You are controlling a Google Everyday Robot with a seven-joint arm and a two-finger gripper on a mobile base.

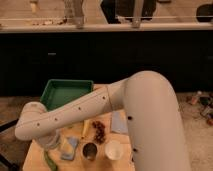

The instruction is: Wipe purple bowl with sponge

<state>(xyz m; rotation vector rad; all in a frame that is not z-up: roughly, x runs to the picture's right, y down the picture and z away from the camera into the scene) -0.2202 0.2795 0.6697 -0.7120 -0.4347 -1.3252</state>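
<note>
The sponge (70,148), a small pale blue pad, lies on the wooden table (35,159) near its front left. My gripper (50,142) hangs below the end of my white arm (90,107), just left of the sponge and slightly above it. The arm stretches across the table from right to lower left and covers much of it. The purple bowl is hidden or out of view.
A green tray (65,93) sits at the table's back left. A blue-grey cloth (118,122), a reddish-brown clump (99,131), a metal cup (90,150), a white cup (113,149) and a green vegetable (49,161) lie around. A dark counter stands behind.
</note>
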